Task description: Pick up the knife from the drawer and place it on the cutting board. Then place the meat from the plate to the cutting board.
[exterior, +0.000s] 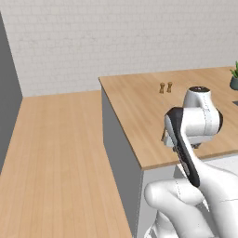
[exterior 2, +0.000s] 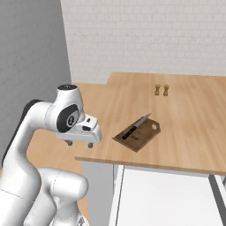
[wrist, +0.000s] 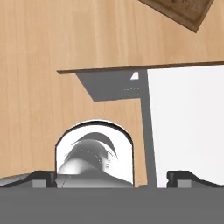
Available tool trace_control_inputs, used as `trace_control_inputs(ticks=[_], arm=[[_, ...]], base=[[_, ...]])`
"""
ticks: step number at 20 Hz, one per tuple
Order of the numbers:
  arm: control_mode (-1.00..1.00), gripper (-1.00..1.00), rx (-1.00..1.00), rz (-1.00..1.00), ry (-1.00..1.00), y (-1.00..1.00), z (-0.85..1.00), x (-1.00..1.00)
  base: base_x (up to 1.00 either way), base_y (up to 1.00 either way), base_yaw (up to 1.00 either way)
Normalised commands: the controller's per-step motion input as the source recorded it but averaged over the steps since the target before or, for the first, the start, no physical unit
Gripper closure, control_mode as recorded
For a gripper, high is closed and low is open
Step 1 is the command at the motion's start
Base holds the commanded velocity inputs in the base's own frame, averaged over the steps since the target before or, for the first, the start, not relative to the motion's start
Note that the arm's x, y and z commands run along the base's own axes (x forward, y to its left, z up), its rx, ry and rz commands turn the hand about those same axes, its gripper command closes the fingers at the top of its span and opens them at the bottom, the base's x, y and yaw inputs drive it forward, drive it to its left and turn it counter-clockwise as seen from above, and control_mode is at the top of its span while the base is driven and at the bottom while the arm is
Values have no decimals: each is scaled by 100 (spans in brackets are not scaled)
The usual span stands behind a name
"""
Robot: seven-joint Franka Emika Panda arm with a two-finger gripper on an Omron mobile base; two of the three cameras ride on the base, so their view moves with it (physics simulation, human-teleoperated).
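My gripper [exterior 2: 79, 143] is empty, jaws wide apart, hanging off the counter's [exterior 2: 185, 132] near corner. Knife [exterior 2: 136, 126] already lies on the cutting board [exterior 2: 143, 137], ahead and right of me. Long axis diagonal along the board, blade pointing away. Stiff, slick, light; grab the black handle.
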Motion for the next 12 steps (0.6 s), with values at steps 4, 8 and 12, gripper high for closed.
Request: trace_control_inputs(ticks=[4, 8, 12], arm=[[-100, -100, 0, 0, -13, 2, 0, -5], [-100, -100, 0, 0, 0, 0, 0, 0], [-100, -100, 0, 0, 0, 0, 0, 0]], base=[[0, 0, 0], [0, 0, 0], [0, 0, 0]])
